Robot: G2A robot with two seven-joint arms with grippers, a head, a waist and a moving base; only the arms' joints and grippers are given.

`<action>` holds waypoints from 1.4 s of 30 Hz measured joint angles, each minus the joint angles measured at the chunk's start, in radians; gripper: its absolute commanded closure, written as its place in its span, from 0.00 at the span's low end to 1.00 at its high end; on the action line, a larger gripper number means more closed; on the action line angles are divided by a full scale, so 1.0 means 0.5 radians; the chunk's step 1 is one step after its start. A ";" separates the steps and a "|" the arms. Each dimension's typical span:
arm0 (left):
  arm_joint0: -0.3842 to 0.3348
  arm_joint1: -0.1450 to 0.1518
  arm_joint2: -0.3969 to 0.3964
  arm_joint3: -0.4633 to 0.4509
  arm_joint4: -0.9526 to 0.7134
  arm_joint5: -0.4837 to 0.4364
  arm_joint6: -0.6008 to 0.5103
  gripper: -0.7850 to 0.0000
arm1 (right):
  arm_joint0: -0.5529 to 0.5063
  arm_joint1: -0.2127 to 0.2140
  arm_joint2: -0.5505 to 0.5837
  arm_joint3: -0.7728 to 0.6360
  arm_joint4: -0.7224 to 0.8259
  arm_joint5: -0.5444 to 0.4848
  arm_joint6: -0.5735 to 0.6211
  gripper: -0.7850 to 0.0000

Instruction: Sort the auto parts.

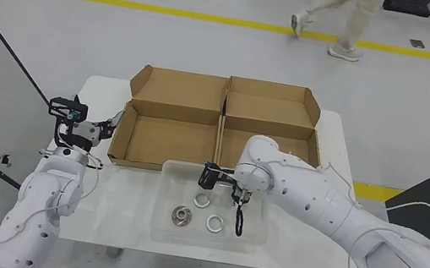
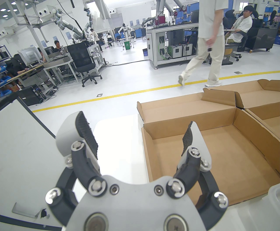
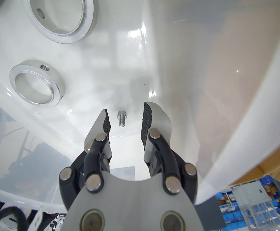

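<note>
Steel screw [image 3: 121, 118] on the tub [image 3: 251, 98] floor sits framed by the spread right end effector [image 3: 125, 109]; the pick likely needs lowering, then pinching.

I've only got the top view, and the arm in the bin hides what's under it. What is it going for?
Observer: A small screw lies on the bin floor, in the gap of the open right gripper, untouched.
Operator: Are the rings plain?
Observer: No, both rings near it have a small hole through the wall.
Operator: Is the other arm holding anything?
Observer: No, the left gripper is open and empty, beside the box.
</note>
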 measured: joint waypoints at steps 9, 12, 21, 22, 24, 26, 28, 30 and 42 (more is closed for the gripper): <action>0.000 0.000 0.000 0.000 0.000 0.000 0.000 0.00 | -0.009 -0.027 -0.002 0.040 -0.008 0.001 0.009 0.64; 0.000 0.000 0.000 0.000 0.000 0.000 0.000 0.00 | -0.013 -0.035 -0.001 0.059 -0.010 -0.005 0.008 0.66; 0.000 0.000 0.000 0.000 0.000 0.000 0.000 0.00 | -0.020 -0.053 0.010 0.091 -0.016 -0.010 0.007 0.73; 0.000 0.000 0.000 0.000 0.000 0.000 0.000 0.00 | -0.021 -0.054 0.012 0.095 -0.016 -0.012 0.007 0.73; 0.000 0.000 0.000 0.000 0.000 0.000 0.000 0.00 | -0.024 -0.056 0.016 0.100 -0.018 -0.013 0.005 0.76; 0.000 0.000 0.000 0.000 0.000 0.000 0.000 0.00 | -0.027 -0.057 0.021 0.104 -0.021 -0.016 0.001 0.84; 0.000 0.000 0.000 0.000 0.000 0.000 0.000 0.00 | -0.031 -0.058 0.025 0.108 -0.023 -0.019 -0.001 0.90; 0.000 0.000 0.000 0.000 0.000 0.000 0.000 0.00 | -0.035 -0.059 0.029 0.111 -0.023 -0.023 -0.001 0.95; 0.000 0.000 0.000 0.000 0.000 0.000 0.000 0.00 | -0.051 -0.064 0.054 0.115 -0.040 -0.024 0.010 0.96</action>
